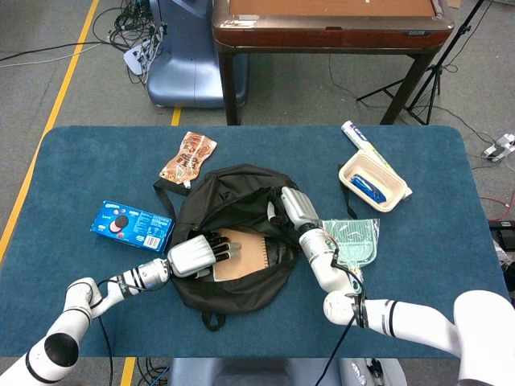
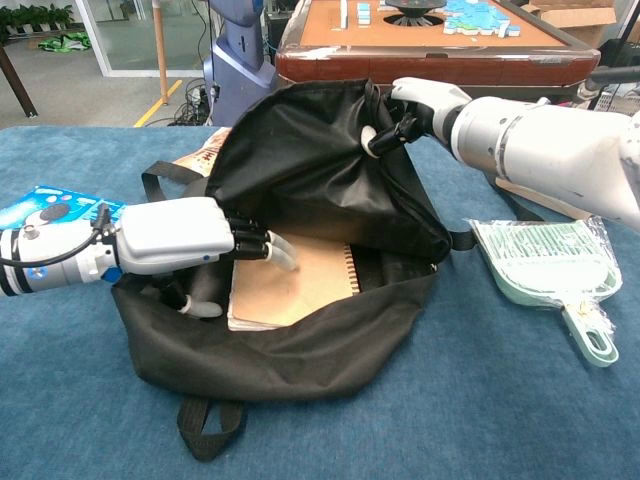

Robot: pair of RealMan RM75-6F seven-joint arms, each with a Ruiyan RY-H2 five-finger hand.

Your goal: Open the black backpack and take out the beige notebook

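Note:
The black backpack [image 1: 241,189] [image 2: 300,170] lies open in the middle of the blue table. Inside it lies the beige notebook [image 1: 244,256] [image 2: 300,285], spiral edge to the right. My right hand [image 1: 291,207] [image 2: 420,105] pinches the upper flap of the bag and holds it up. My left hand [image 1: 195,256] [image 2: 185,240] has reached into the opening from the left, its fingers [image 2: 275,250] spread and resting on the notebook's cover. It grips nothing.
A blue cookie box [image 1: 131,225] [image 2: 45,205] lies left of the bag, a snack pouch [image 1: 187,157] behind it. A green dustpan [image 1: 354,239] [image 2: 555,265] sits to the right, a white tray [image 1: 372,182] with a blue item at back right.

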